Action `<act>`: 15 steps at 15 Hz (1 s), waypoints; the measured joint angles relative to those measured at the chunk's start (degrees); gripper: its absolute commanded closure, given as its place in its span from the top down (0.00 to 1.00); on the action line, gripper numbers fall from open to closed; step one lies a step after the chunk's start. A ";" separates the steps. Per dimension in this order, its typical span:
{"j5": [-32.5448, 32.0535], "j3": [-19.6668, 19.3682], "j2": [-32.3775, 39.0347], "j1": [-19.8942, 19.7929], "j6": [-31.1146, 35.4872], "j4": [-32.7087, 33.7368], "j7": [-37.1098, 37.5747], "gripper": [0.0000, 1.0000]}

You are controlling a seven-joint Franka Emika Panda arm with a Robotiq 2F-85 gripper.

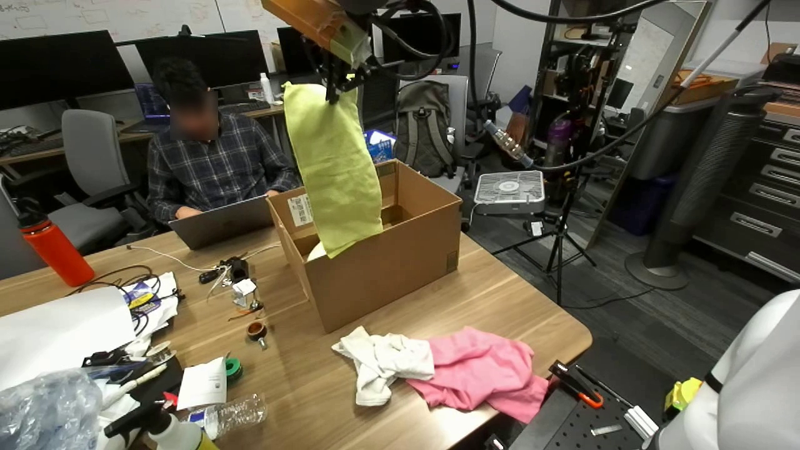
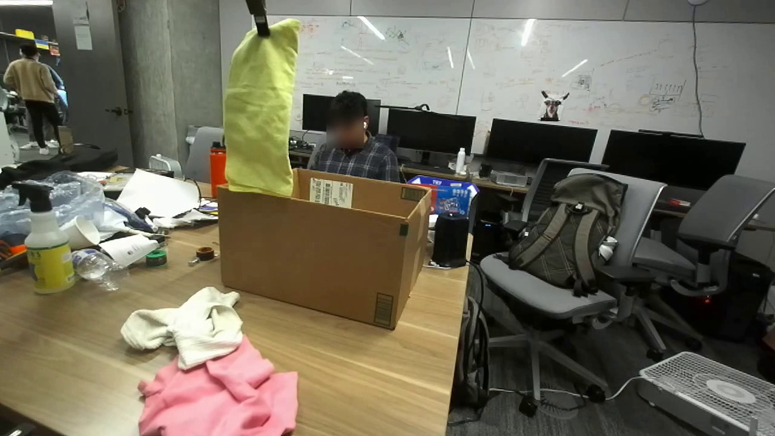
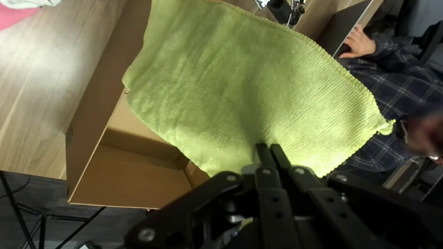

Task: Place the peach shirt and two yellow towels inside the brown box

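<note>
Gripper (image 3: 269,147) had its fingers clamped on a yellow towel (image 1: 334,169) nr its upper edge; the rest hung at the brown box (image 1: 387,269), low end meeting the rim in both exterior views, couldn't tell if touching. Wrist view gave the cloth spread wide, tips side by side agst. it, part of the box's inside from above, & a plaid sleeve (image 3: 386,48) by the laptop (image 1: 219,225). In an exterior view a whitish patch (image 1: 317,251) showed in the box beside the towel, mostly hidden, couldn't ID. In an exterior view the gripper was mostly cut off at top. Both exterior views had the printed label (image 2: 331,192) on the box's inner wall.

Surface: wood-look table (image 1: 300,387), box upright on it, top open. Whitish cloth (image 2: 203,324) lay crumpled nr the box, partly over the pink cloth (image 2: 233,387); wrist view caught only a bit of each. Cluttered end had a spray bottle (image 2: 48,263), clear plastic bottle (image 1: 237,415), orange-red bottle (image 1: 57,253).

Room: man (image 1: 212,159) in plaid sat at the laptop, face blurred. Bg had monitors (image 2: 542,148), whiteboard (image 2: 623,103), backpack (image 2: 584,194) on an office chair (image 2: 539,297), box fan (image 2: 720,387) on the floor. Ppl (image 2: 36,85) stood past a door (image 2: 94,79) in an exterior view.
</note>
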 measured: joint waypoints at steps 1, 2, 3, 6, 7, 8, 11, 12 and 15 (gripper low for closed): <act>-1.12 -0.08 1.37 0.20 -0.36 1.71 1.76 0.01; -2.07 -0.34 2.78 0.40 -0.91 3.56 3.39 0.01; -2.63 -0.66 4.06 0.55 -1.55 5.34 4.64 0.01; -2.94 -2.32 7.91 0.88 -3.61 10.99 6.77 0.01; -2.94 -3.03 9.15 0.98 -4.32 12.82 7.16 0.01; -2.94 -3.76 10.32 1.11 -4.90 14.55 7.44 0.01; -2.94 -5.64 13.50 1.41 -6.96 19.24 7.71 0.29; -2.94 -6.09 14.44 1.45 -7.54 20.53 7.71 0.35; -2.85 -6.58 16.64 1.17 -9.41 23.43 6.91 0.59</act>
